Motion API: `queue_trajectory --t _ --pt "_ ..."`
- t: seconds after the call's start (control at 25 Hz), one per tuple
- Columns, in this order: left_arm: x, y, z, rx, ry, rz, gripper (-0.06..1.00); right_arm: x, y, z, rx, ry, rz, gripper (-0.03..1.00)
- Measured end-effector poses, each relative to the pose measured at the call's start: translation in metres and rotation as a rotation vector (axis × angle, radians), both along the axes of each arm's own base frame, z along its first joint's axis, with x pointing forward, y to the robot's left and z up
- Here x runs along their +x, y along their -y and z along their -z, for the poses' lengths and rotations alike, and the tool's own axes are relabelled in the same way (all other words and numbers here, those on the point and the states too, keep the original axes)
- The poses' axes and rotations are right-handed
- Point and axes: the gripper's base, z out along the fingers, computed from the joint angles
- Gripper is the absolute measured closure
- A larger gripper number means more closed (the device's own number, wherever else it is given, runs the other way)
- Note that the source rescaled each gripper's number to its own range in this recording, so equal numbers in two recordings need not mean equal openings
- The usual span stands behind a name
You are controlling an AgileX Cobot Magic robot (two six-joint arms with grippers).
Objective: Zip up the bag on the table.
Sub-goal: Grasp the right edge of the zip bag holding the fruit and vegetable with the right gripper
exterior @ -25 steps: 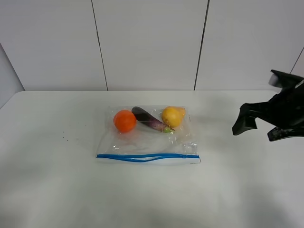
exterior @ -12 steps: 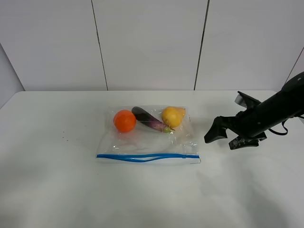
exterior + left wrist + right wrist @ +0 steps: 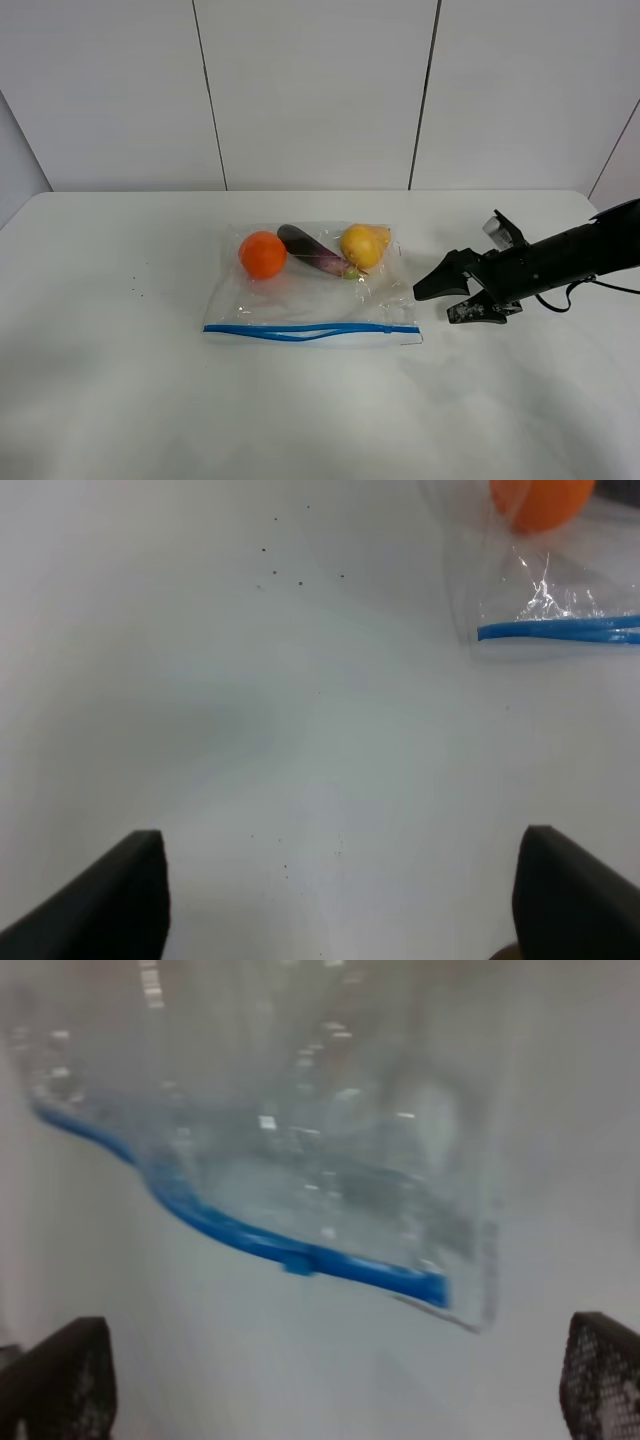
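The clear bag (image 3: 310, 290) lies flat mid-table on the white table (image 3: 120, 380), with its blue zipper strip (image 3: 310, 330) along the front edge. The strip's two lines gape apart in the middle. An orange (image 3: 263, 254), a purple eggplant (image 3: 312, 250) and a yellow pear (image 3: 363, 245) lie inside at the back. My right gripper (image 3: 436, 304) is open, low over the table, just right of the bag's front right corner. Its wrist view shows the strip's end (image 3: 300, 1255) between the open fingers (image 3: 60, 1375). My left gripper (image 3: 340, 850) is open over bare table; the bag's left corner (image 3: 540, 630) lies ahead of it.
A grey panelled wall (image 3: 320, 90) stands behind the table's back edge. Small dark specks (image 3: 290, 575) mark the tabletop left of the bag. The left arm is outside the exterior high view.
My right arm has swung in from the right edge, come down and moved left, close to the bag's front right corner. The bag has not moved.
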Motion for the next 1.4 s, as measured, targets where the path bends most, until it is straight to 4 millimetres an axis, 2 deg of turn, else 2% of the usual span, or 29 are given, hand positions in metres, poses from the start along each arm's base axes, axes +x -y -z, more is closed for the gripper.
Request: queue_trajectory --t 0.16,0.36,0.48,0.64,0.84,1.04,1.4 --pt "0.0 0.0 0.0 0.0 0.0 0.0 -0.06 0.009 0.0 0.005 0.012 0.01 -0.016 -0.01" --pt "0.0 0.0 0.0 0.0 0.0 0.0 -0.06 0.03 0.001 -0.001 0.03 0.032 -0.029 -0.01" --pt "0.0 0.0 0.0 0.0 0.0 0.0 -0.06 0.035 0.001 0.007 0.054 0.005 -0.043 -0.01" --pt "0.0 0.0 0.0 0.0 0.0 0.0 -0.06 0.034 -0.003 0.024 0.084 -0.05 -0.064 -0.01" --pt "0.0 0.0 0.0 0.0 0.0 0.0 -0.06 0.032 -0.013 0.034 0.091 -0.071 -0.09 -0.01" --pt "0.0 0.0 0.0 0.0 0.0 0.0 -0.06 0.032 -0.022 0.036 0.107 -0.061 -0.115 -0.01" --pt "0.0 0.0 0.0 0.0 0.0 0.0 -0.06 0.032 -0.027 0.036 0.11 -0.044 -0.13 -0.01"
